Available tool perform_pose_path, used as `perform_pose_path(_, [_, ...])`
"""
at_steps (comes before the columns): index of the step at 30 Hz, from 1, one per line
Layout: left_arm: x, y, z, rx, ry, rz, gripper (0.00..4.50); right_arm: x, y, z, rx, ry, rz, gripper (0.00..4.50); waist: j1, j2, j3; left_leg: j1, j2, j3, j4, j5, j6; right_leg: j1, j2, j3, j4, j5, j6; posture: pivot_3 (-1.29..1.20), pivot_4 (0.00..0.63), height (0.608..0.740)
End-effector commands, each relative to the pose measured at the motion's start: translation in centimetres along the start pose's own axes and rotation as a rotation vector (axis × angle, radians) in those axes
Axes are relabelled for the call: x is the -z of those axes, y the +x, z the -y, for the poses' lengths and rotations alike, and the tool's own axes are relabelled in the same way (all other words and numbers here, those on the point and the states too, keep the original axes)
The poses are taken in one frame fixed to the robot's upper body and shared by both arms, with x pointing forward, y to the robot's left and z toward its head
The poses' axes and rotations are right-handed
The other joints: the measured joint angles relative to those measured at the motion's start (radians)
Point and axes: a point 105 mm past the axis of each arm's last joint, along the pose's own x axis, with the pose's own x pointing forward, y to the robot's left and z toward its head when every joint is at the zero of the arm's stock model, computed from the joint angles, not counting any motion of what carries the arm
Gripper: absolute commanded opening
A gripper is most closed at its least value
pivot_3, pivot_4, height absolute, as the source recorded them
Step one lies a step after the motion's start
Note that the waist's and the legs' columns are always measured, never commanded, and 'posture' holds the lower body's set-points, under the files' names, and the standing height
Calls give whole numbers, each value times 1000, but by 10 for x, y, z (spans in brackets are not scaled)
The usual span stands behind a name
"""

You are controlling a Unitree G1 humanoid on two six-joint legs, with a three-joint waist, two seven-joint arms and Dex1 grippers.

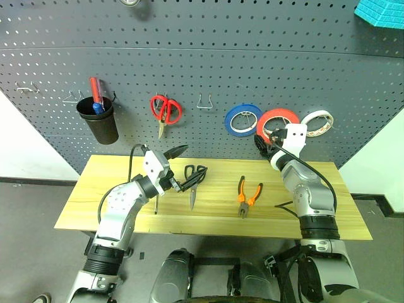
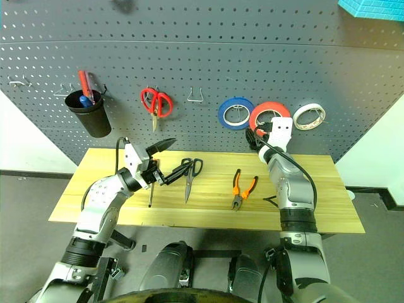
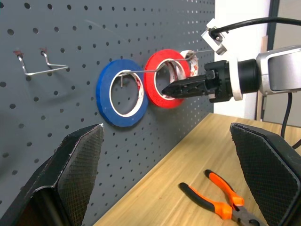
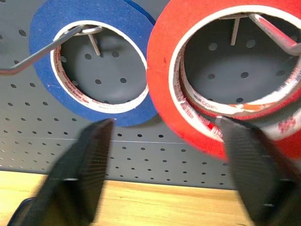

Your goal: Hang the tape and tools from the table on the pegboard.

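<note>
1. The wide solid red tape roll (image 1: 274,124) already hangs on a hook of the dark grey perforated pegboard (image 1: 208,57).
2. The right gripper (image 4: 162,176) is spread open just below it, holding nothing.
3. The left gripper (image 3: 171,174) is open too; orange-handled pliers (image 1: 247,195) and dark-handled steel scissors (image 1: 194,180) lie on the light wooden table (image 1: 113,208), not yet hung.

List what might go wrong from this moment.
1. The red tape hangs on its hook right beside the blue tape, with the right gripper's open fingers close below; pulling back carelessly might knock it off.
2. The pliers, scissors and screwdriver lie on the table; the left gripper, open well above them, might push them aside if it comes down carelessly.
</note>
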Motion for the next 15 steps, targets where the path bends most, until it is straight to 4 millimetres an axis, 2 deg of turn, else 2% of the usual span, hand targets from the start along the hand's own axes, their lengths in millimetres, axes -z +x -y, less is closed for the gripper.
perform_pose_path(1, [-12, -1, -2, -8, 29, 37, 4500, -15, -1, 3, 9, -23, 47, 4484, 0, 0, 0, 0, 0, 0, 0, 0, 0, 0, 0, 0, 0, 0, 0, 325, 58, 657])
perform_pose_path(7, [-11, -4, -3, -3, 31, 17, 4500, -17, -8, 0, 31, -63, 19, 4484, 1, 0, 0, 0, 0, 0, 0, 0, 0, 0, 0, 0, 0, 0, 0, 333, 61, 657])
perform_pose_path(15, [-7, -16, -6, -2, 20, -25, 4500, -33, -51, -18, -1, -68, 26, 4484, 2, 0, 0, 0, 1, -1, 0, 0, 0, 0, 0, 0, 0, 0, 0, 331, 66, 657])
